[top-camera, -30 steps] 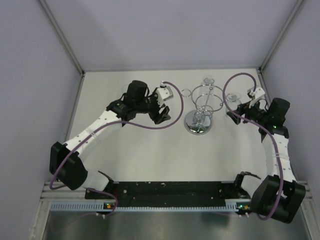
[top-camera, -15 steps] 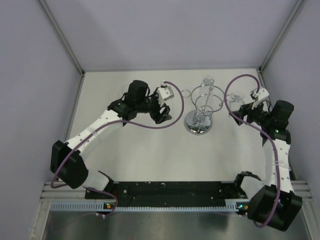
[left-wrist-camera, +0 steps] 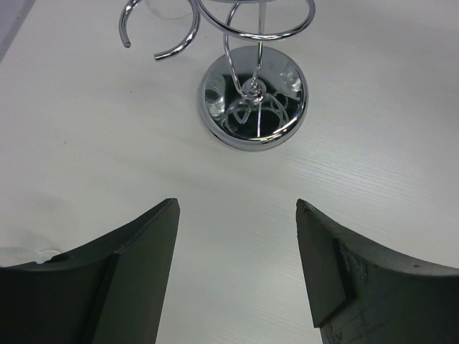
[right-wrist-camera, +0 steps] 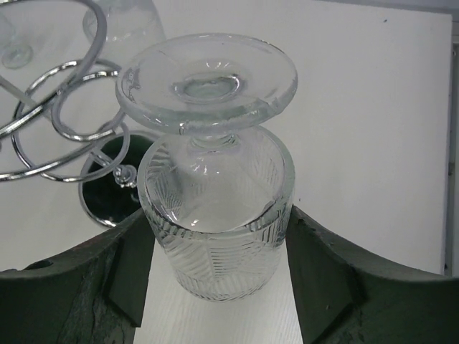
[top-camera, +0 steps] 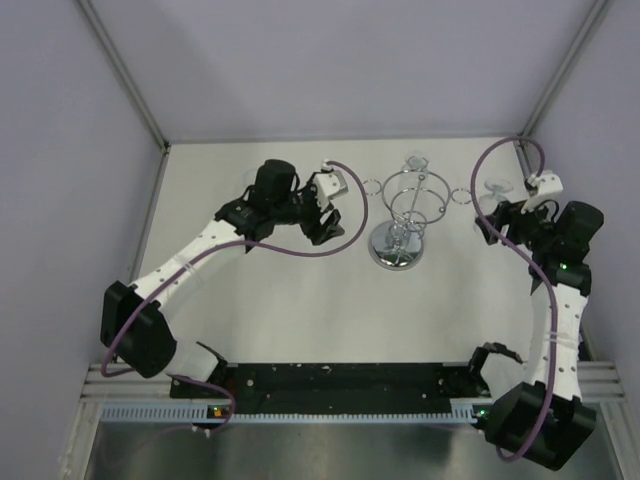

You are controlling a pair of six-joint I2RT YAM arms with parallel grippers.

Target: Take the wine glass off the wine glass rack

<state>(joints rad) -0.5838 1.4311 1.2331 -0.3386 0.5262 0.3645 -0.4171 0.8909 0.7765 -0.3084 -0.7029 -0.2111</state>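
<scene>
The chrome wine glass rack (top-camera: 400, 215) stands at mid-table on its mirror disc base (left-wrist-camera: 252, 97); its ring arms also show in the right wrist view (right-wrist-camera: 57, 122). My right gripper (top-camera: 497, 218) is shut on the ribbed bowl of an upside-down clear wine glass (right-wrist-camera: 215, 215), foot up (top-camera: 494, 186). It holds the glass to the right of the rack, apart from the rings. My left gripper (top-camera: 325, 225) is open and empty left of the rack, its fingers (left-wrist-camera: 143, 258) pointing at the base.
Another clear glass (right-wrist-camera: 122, 21) hangs on the rack's far side (top-camera: 415, 160). Grey walls close the table at the back and both sides. The right wall is close beside the right arm (top-camera: 565, 270).
My right gripper has moved right and slightly back with the wine glass, drawing it away from the rack's right ring. The left arm has barely moved.
</scene>
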